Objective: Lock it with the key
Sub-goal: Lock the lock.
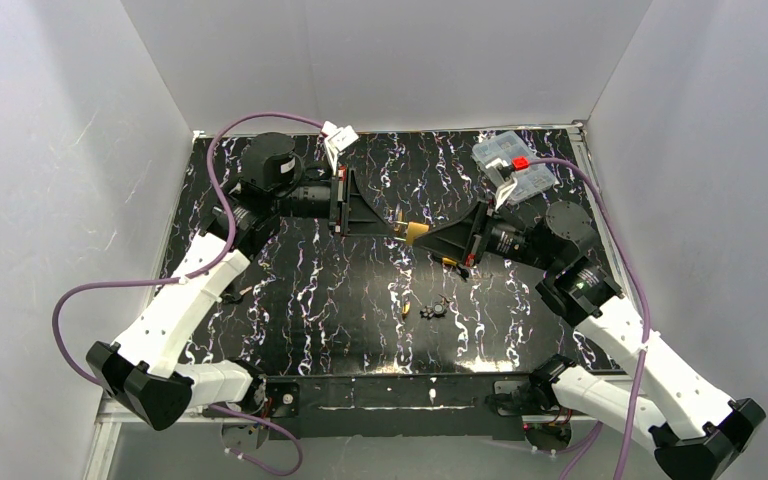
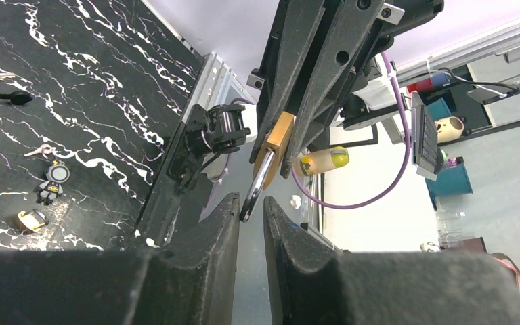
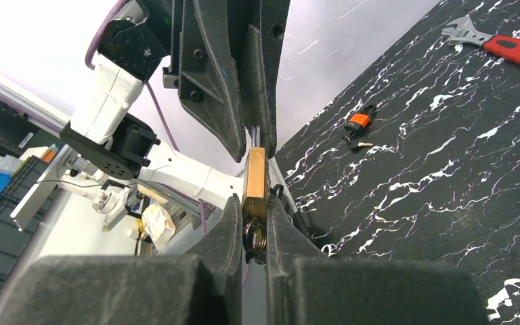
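Clamping the lock (image 3: 255,177), right claw (image 3: 253,210) points its shackle (image 2: 260,181) into pinching left claw (image 2: 250,203).

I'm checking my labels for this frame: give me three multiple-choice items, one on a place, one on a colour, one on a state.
1. Where is the lock? A. on the table B. held up in the air C. in the clear box
2. Colour of its body? A. red B. brass-tan C. blue
3. The right gripper is: A. open, empty B. shut on the wrench C. shut on the lock
Answers: B, both wrist views show it lifted; B, tan metal shows; C, it clamps the body.
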Motion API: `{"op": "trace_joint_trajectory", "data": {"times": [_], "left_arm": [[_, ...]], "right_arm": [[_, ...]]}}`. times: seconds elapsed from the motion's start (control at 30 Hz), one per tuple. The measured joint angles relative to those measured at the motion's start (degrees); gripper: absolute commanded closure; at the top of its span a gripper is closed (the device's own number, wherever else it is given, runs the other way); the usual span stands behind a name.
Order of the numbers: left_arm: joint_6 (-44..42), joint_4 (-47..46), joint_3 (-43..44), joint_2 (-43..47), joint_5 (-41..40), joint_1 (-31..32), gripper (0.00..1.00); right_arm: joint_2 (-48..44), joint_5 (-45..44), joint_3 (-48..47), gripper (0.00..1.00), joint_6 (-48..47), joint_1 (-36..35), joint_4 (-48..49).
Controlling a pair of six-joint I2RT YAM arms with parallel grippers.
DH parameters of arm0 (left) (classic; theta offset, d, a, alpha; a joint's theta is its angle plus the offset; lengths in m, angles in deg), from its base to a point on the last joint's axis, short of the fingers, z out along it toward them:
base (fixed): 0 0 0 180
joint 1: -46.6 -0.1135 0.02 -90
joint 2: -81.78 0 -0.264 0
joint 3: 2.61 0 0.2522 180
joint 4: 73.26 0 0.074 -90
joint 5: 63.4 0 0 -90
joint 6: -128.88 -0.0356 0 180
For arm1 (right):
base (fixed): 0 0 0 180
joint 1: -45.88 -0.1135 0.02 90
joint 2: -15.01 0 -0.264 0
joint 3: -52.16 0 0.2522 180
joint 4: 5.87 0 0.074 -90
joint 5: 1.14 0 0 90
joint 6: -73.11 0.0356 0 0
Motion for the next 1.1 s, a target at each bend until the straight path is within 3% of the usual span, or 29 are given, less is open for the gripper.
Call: {"op": "trace_joint_trajectory", "data": {"times": [0.17,0.3,1.1], "left_arm": [[0.04,0.00,0.00,0.09,0.13,-0.02,0.88],[-0.09,0.04,0.00,0.33,-0.24,-0.07,1.00],[-7.13,2.73,-0.04,4.72,-4.87,1.18,1.00]], "right_arm": [[0.26,0.59,0.00,0.99,0.57,0.13,0.39],[0.83,1.99,0.00,0.99,0.90,0.42,1.77],[6.64,11.61,-3.06,0.99,3.85,1.49,5.38]]}}
